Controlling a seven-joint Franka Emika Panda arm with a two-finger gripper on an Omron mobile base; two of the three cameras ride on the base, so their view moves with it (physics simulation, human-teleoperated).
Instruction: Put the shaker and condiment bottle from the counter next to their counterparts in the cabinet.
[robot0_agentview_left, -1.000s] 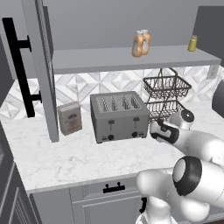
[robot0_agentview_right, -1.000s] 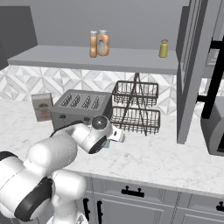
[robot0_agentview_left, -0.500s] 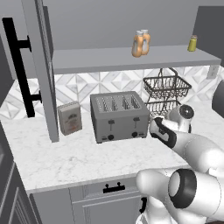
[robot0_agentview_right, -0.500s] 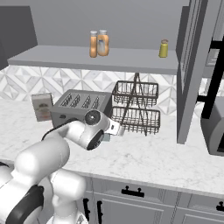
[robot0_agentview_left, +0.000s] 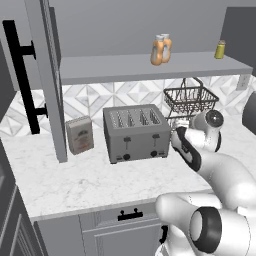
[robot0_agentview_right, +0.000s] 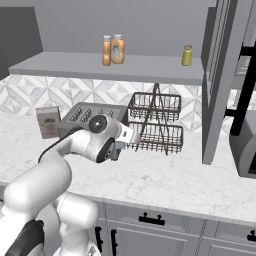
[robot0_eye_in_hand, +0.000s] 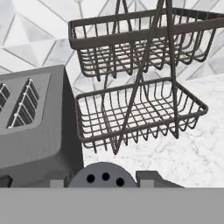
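Presently, the gripper (robot0_agentview_right: 119, 146) sits low over the counter (robot0_agentview_right: 165, 182), between the toaster (robot0_agentview_left: 134, 132) and the two-tier wire basket rack (robot0_agentview_right: 155, 122). In the hand view, a round grey cap with three dark holes shows between the two finger tips; this is the top of the shaker (robot0_eye_in_hand: 103, 176), and the jaws are closed against its sides. In the right base view a sliver of pale teal-blue body shows at the gripper, just beside the toaster's end; whether its base touches the marble cannot be told.

The shaker is a small cylinder, smaller than the bottles on the shelf, grey-capped. Most of its body is hidden by the hand.

On the cabinet (robot0_agentview_left: 150, 66) shelf, two orange white-capped bottles stand touching one another: the condiment bottle (robot0_agentview_left: 157, 52) in front in the left base view and its matching bottle (robot0_agentview_left: 166, 46) behind. A yellow-olive shaker (robot0_agentview_right: 187, 55) with a brown cap stands well apart from them, near the shelf's right end.

The cabinet door (robot0_agentview_left: 46, 75) hangs open at the left. A small carton (robot0_agentview_left: 80, 135) stands upright on the counter between door and toaster.
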